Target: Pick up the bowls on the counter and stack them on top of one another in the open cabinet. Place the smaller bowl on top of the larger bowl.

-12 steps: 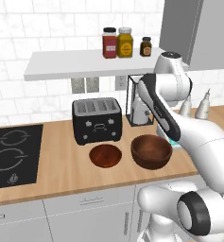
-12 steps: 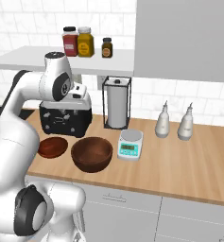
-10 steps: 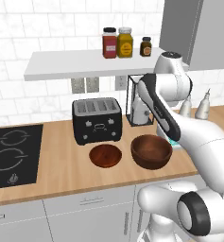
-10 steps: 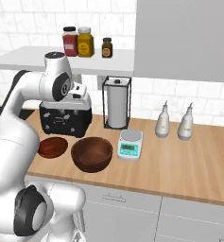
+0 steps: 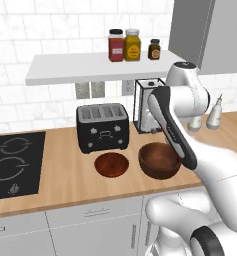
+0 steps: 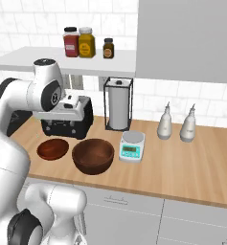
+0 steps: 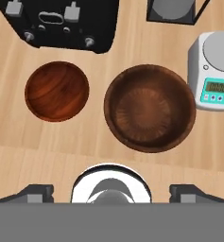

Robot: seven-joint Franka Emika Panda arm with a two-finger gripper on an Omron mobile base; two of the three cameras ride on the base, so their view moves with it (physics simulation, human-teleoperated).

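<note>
Both bowls rest side by side on the light-wood counter (image 5: 55, 187) in front of the toaster. The smaller bowl (image 5: 111, 165) (image 6: 52, 149) (image 7: 57, 90) is shallow and reddish-brown. Right of it stands the larger bowl (image 5: 159, 161) (image 6: 93, 155) (image 7: 150, 108), deep and dark brown. My gripper (image 7: 111, 193) hangs high above them, looking straight down, open and holding nothing, its fingertips (image 7: 35, 191) wide apart. The open cabinet (image 5: 80, 70) (image 6: 38, 60) is the white shelf on the tiled wall above.
A black toaster (image 5: 102, 127) stands behind the bowls, with a paper towel holder (image 6: 118, 103) beside it. A small scale (image 6: 132, 146) sits right of the larger bowl. Three jars (image 5: 132, 45) occupy the shelf's right end. Two bottles (image 6: 177, 123) stand further right, and a cooktop (image 5: 12, 162) lies left.
</note>
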